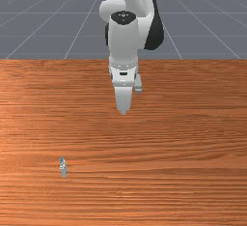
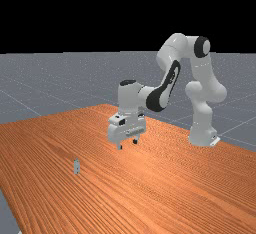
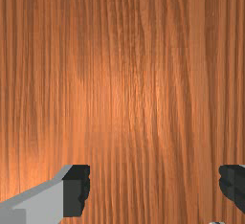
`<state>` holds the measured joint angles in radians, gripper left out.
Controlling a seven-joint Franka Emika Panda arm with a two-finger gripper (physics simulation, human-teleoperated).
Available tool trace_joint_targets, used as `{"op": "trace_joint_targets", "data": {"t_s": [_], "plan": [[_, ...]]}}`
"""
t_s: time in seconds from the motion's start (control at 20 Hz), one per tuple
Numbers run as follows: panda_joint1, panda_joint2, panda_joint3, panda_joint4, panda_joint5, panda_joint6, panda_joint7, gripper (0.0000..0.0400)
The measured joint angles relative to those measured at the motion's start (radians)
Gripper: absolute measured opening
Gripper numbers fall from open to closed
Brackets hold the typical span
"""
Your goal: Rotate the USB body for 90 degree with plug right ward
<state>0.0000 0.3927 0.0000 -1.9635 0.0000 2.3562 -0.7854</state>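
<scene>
My gripper [image 2: 127, 144] hangs over the table [image 1: 183, 138], above the wood, jaws apart, one on each side of a wide gap, and wood showing through that gap in the wrist view. Jaws hold nothing. USB body [image 1: 63, 167] stands upright on the table, well apart from my jaws, toward the front view's left and closer to that camera than I am. Its long side runs up from the table, bluish end up, grey end down. Can't tell which end is the plug. In the far view it sits to the left of my jaws and lower in the picture. Edges: table surface extends on all sides of the USB body, so there's room around it for both jaws. The table's straight back edge in the front view is well behind the USB body.
</scene>
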Motion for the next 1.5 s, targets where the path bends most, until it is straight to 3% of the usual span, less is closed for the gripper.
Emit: {"op": "trace_joint_targets", "data": {"t_s": [0.05, 0.1, 0.15, 0.25, 0.5, 0.9, 1.45, 1.5], "plan": [[0.000, 0.000, 0.000, 0.000, 0.000, 0.000, 0.000, 0.0243], [0.000, 0.000, 0.000, 0.000, 0.000, 0.000, 0.000, 0.0148], [0.000, 0.000, 0.000, 0.000, 0.000, 0.000, 0.000, 0.0090], [0.000, 0.000, 0.000, 0.000, 0.000, 0.000, 0.000, 0.0033], [0.001, 0.015, 0.010, -0.002, -0.004, 0.017, -0.034, 0.0003], [-0.175, 0.058, -0.025, 0.067, 0.020, -0.011, -0.348, 0.0000], [-0.368, 0.193, -0.070, 0.292, 0.050, -0.101, -0.579, 0.0000], [-0.358, 0.240, -0.090, 0.365, 0.032, -0.176, -0.529, 0.0000]]}}
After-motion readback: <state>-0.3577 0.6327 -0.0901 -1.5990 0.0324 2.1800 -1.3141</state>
